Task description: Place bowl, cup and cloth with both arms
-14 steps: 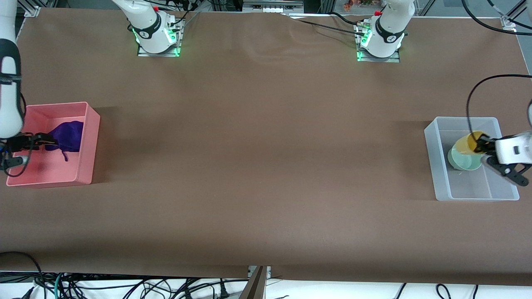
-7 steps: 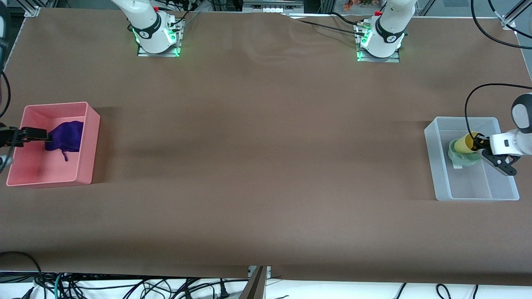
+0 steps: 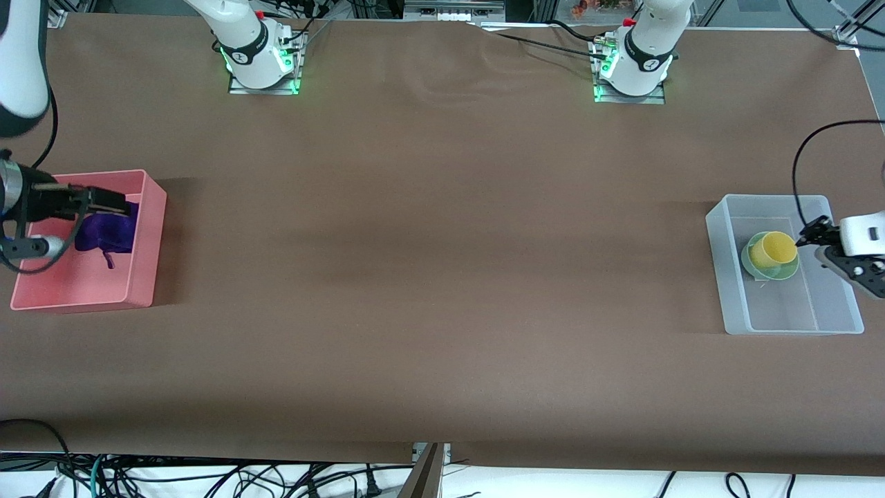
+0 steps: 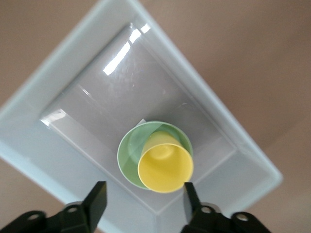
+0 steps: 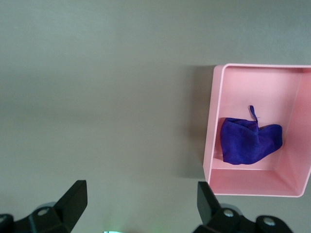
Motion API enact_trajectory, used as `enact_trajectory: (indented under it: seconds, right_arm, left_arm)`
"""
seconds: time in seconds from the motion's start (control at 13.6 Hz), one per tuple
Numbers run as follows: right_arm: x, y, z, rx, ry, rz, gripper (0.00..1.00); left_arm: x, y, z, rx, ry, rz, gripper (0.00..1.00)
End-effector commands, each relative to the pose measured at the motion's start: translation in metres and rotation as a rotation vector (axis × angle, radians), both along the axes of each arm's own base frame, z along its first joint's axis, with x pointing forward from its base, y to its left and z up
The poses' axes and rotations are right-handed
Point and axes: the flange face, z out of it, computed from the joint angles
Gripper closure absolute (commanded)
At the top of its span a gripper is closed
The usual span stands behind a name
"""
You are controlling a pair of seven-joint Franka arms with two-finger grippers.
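Resting inside the clear bin [image 3: 733, 277] at the left arm's end of the surface [image 3: 442, 277], the yellow cup [image 3: 773, 250] sat nested in the mint-green bowl [image 3: 753, 268], leaning a little toward one side of it. The left hand [image 3: 830, 252] hung over the bin's edge just beside the pair, fingers [image 4: 98, 200] spread wide and holding nothing. At the right arm's end, the purple cloth [image 3: 107, 232] lay bunched in the pink bin [image 3: 142, 277], toward the bin wall farthest from the front camera, its thin corner trailing on the floor. The right hand [image 3: 104, 202] was high up and off to the side of that bin, fingers [image 5: 74, 196] parted wide and empty. All three things looked placed. The likely trouble was a careless pull-away: the left hand's finger could clip the cup's rim and tip it out of the bowl, or catch the bin wall and drag the light bin.
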Motion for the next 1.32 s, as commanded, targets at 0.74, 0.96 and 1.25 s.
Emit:
enact_trajectory:
  seconds: [0.74, 0.96, 1.25]
  right_arm:
    - [-0.049, -0.021, 0.073, -0.009, -0.064, -0.033, 0.00]
    - [-0.062, -0.016, 0.073, -0.009, -0.056, -0.042, 0.00]
    - [-0.067, -0.006, 0.069, -0.011, -0.050, -0.057, 0.00]
  left_arm:
    - [-0.021, -0.266, 0.178, 0.037, -0.010, 0.492, 0.00]
    - [-0.023, -0.281, 0.185, 0.054, -0.038, 0.484, 0.00]
    - [-0.024, -0.246, 0.172, 0.019, -0.033, 0.642, 0.00]
